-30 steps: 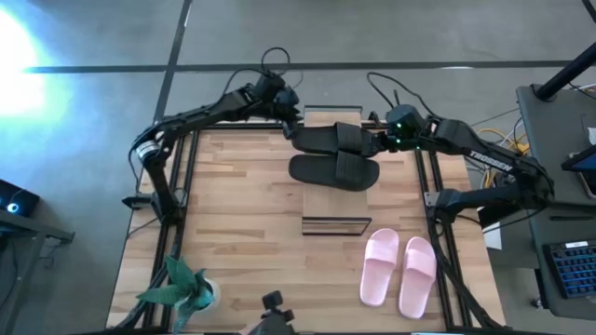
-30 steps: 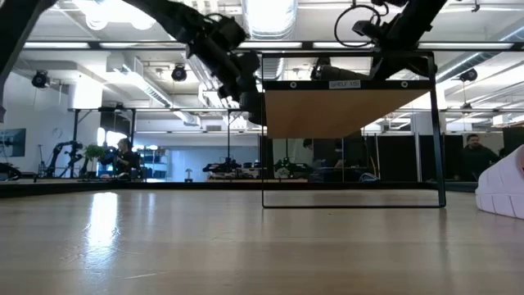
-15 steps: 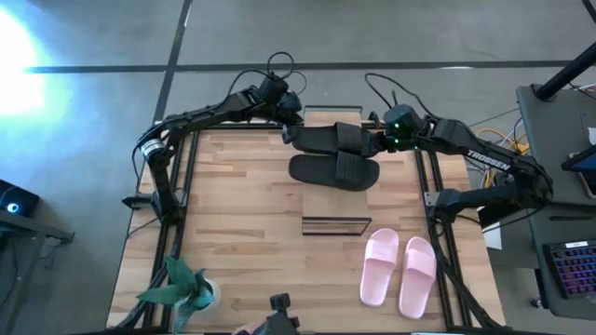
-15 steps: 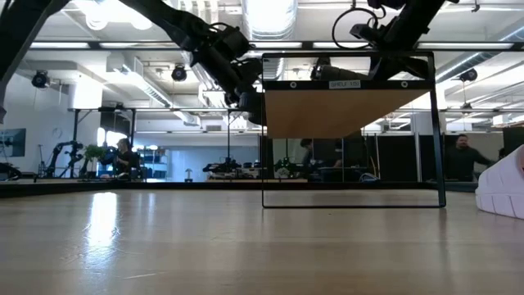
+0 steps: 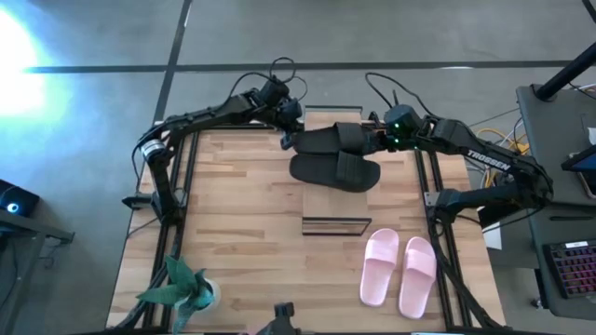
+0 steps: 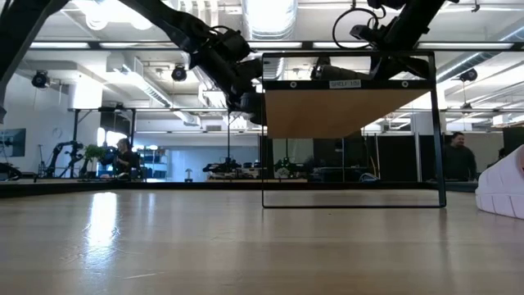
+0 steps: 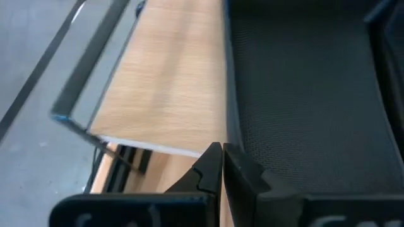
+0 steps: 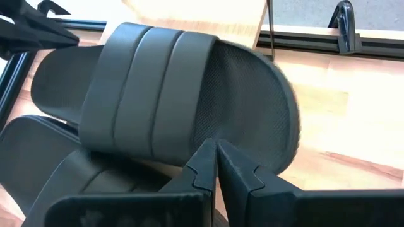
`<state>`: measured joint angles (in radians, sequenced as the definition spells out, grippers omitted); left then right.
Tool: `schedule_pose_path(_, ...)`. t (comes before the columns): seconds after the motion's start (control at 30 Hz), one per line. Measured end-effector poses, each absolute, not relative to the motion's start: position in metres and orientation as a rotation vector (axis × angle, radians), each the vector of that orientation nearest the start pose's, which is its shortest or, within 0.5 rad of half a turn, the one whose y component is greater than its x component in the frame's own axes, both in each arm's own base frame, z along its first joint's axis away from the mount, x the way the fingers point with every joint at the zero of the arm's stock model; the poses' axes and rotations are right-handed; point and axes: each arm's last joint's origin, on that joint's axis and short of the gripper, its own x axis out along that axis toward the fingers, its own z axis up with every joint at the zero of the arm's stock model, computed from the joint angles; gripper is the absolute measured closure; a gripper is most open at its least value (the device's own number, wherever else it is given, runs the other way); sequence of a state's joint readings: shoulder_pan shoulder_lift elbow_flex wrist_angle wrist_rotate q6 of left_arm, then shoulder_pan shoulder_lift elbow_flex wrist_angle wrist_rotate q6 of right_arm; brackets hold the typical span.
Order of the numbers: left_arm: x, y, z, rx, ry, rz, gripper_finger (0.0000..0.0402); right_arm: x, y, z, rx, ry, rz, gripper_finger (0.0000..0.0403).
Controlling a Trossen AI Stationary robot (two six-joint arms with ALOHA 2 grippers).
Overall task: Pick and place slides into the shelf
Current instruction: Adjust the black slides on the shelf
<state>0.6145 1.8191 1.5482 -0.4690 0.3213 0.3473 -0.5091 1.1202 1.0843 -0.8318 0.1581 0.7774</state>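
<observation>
Two black slides (image 5: 333, 155) lay side by side on the shelf (image 5: 321, 118) at the far edge of the wooden table (image 5: 233, 233) in the high view, the left gripper (image 5: 285, 140) at one end of the farther slide and the right gripper (image 5: 374, 141) at the other. A pink pair (image 5: 399, 269) sat near the right corner, a green toy plant (image 5: 182, 284) near the left, and a small dark frame (image 5: 336, 225) between.

Low down, the shelf's plank (image 6: 340, 111) hung in its thin metal frame over pale boards; a person (image 6: 458, 157) stood in the hall beyond.

From the left wrist, closed fingers (image 7: 214, 167) touched the slide's textured footbed (image 7: 303, 94) beside the plank.

From the right wrist, closed fingers (image 8: 211, 164) met the ribbed-strap slide (image 8: 170, 101).
</observation>
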Motion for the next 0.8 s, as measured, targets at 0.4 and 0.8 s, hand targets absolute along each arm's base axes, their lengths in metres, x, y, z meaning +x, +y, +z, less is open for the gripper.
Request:
schedule_pose_path(0.4, 0.338, 0.221, 0.292, 0.082, 0.738, 0.204, 0.0402, 0.179, -0.122, 0.319, 0.803, 0.532, -1.095, 0.0394)
schedule_pose_path(0.8, 0.336, 0.222, 0.299, 0.087, 0.735, 0.219, 0.0402, 0.19, -0.197, 0.287, 0.877, 0.579, -1.024, 0.0394)
